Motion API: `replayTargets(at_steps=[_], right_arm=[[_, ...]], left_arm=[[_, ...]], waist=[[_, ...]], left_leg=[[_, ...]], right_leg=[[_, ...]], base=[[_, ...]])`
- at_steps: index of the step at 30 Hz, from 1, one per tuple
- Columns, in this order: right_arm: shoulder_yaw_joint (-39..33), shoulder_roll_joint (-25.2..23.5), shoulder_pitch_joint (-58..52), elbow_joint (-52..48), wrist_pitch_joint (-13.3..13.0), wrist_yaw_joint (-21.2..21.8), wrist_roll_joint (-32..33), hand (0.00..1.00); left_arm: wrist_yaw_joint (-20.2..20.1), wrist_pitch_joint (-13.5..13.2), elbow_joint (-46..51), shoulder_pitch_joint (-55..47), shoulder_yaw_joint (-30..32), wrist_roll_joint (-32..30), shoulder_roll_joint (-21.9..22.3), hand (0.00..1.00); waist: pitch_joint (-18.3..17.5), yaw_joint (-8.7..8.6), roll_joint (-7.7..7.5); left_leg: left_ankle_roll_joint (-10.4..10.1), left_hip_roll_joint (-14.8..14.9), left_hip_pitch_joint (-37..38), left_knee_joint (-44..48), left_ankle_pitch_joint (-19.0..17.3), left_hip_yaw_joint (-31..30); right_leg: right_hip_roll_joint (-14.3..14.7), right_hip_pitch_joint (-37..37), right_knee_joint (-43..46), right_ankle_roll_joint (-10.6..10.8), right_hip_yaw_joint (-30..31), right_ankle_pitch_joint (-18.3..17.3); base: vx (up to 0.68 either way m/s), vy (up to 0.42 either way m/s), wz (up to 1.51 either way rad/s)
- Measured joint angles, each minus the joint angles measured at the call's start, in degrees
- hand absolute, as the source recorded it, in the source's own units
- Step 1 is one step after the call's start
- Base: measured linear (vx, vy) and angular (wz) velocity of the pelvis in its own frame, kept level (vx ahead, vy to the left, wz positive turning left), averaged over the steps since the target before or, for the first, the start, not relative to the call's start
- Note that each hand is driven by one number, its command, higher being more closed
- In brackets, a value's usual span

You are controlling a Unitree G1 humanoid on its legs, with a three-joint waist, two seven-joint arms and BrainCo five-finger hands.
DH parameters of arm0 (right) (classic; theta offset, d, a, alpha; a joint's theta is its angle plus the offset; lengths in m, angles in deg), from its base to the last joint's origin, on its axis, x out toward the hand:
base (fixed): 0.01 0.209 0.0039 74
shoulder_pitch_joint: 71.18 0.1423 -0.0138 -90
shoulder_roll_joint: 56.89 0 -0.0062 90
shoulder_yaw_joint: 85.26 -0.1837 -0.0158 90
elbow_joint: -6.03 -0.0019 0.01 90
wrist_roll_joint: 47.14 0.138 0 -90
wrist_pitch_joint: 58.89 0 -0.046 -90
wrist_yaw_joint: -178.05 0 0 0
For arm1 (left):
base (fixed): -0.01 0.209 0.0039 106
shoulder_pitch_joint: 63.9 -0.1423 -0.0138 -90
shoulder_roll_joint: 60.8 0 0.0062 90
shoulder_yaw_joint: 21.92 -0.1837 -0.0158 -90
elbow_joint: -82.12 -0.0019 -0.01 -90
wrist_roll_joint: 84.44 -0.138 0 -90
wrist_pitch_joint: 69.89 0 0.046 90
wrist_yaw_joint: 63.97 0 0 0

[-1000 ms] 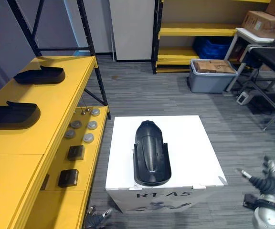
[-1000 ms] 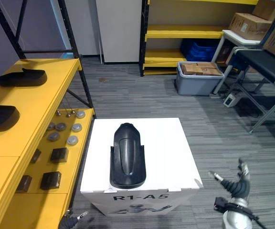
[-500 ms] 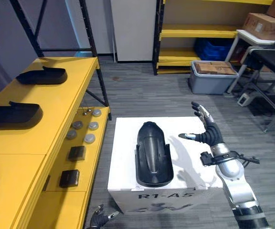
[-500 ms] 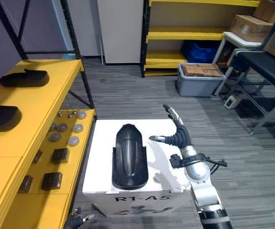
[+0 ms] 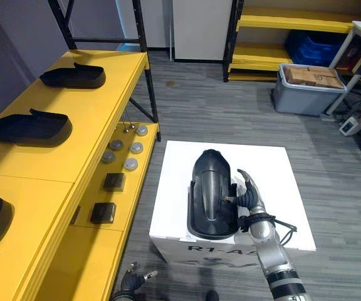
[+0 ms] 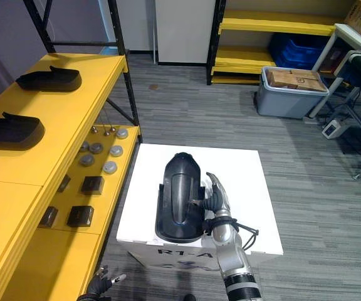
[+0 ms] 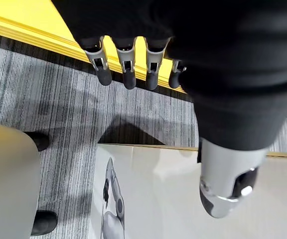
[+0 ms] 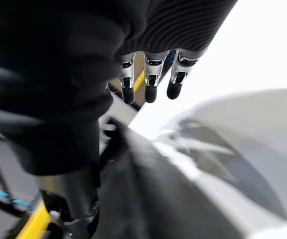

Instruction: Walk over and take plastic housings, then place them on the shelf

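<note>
The black plastic housing lies lengthwise on the white counter, rounded end away from the robot. The right hand is just beside the housing's right wall, released: fingers straight, nothing grasped, thumb pointing toward the wall; contact cannot be told. The left hand hangs low over the floor near the counter's front left corner, released, fingers straight, holding nothing. The yellow shelf stands at the robot's left and carries three other housings in a row. Its lower level holds grey discs and black blocks
</note>
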Motion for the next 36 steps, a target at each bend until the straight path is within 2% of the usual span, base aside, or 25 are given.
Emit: replayTargets(at_steps=[3,4,8,17,25,28,33,36], right_arm=[[-1.57,-1.67,-0.49,1.01,1.81,-1.5,-2.57,0.0],[-1.64,-2.11,-0.48,1.3,2.36,-2.21,-3.09,1.0],[-2.43,-3.02,-0.04,2.25,3.55,-4.02,-4.84,1.0],[-3.55,-2.89,0.31,2.37,3.59,-4.02,-4.74,1.0],[-3.4,-2.94,-0.71,2.4,3.03,-2.19,-2.06,1.0],[-3.33,-2.97,-1.23,1.99,2.0,-2.31,-1.3,1.0],[-1.72,-3.27,-3.24,-3.3,1.18,-3.29,-0.27,1.0],[-1.69,-3.34,-4.39,-8.04,1.18,-4.59,0.5,1.0]], left_arm=[[0.6,0.32,0.01,0.08,0.0,0.0,0.22,0.0],[0.71,0.44,0.0,0.13,0.0,0.0,0.3,0.0],[0.95,0.8,-0.01,0.2,-0.05,0.02,0.45,0.0],[1.02,0.86,-0.06,0.38,-0.08,0.0,1.07,0.0],[1.02,0.84,-0.04,0.44,-0.05,0.0,0.68,0.0],[1.11,0.83,0.06,0.41,0.08,0.0,0.67,0.0],[2.45,0.82,5.0,-1.7,1.45,0.1,0.87,0.0],[3.59,0.74,12.12,-3.89,4.82,0.4,1.24,0.0]], waist=[[0.13,-0.01,-0.01],[0.18,0.0,-0.05],[0.26,-0.02,-0.23],[0.53,-0.07,-1.02],[0.45,-0.05,-1.74],[0.44,-0.06,-1.75],[0.44,0.0,-1.79],[0.45,0.25,-1.82]], left_leg=[[0.16,-0.32,0.0,-0.01,0.12,-0.19],[0.21,-0.42,0.01,-0.05,0.18,-0.2],[0.1,-0.59,0.22,-1.08,0.93,-0.8],[-0.14,-0.29,0.87,-2.35,1.43,-1.3],[-0.13,-0.31,0.96,-2.47,1.45,-1.3],[-0.12,-0.34,0.97,-2.46,1.46,-1.3],[-0.13,-0.32,0.96,-2.46,1.47,-1.3],[-0.11,-0.38,0.82,-2.14,1.57,-1.23]], right_leg=[[-0.26,0.09,-0.04,0.0,-0.15,0.0],[-0.34,0.09,-0.1,0.0,-0.16,0.0],[-0.55,0.11,-0.31,0.01,-0.71,0.01],[-0.4,0.4,-0.31,0.02,-1.31,-0.01],[-0.43,0.44,-0.31,0.04,-1.33,-0.02],[-0.46,0.45,-0.31,0.04,-1.31,-0.02],[-0.46,0.43,-0.31,0.04,-1.3,-0.02],[-0.54,0.42,-0.07,0.03,-1.2,-0.03]], base=[[-0.02,0.034,0.03],[-0.05,0.028,0.02],[-0.05,0.018,0.06],[-0.01,0.003,0.04],[0.0,0.0,0.0],[0.0,0.0,0.0],[0.0,0.0,0.0],[0.0,0.0,0.0]])
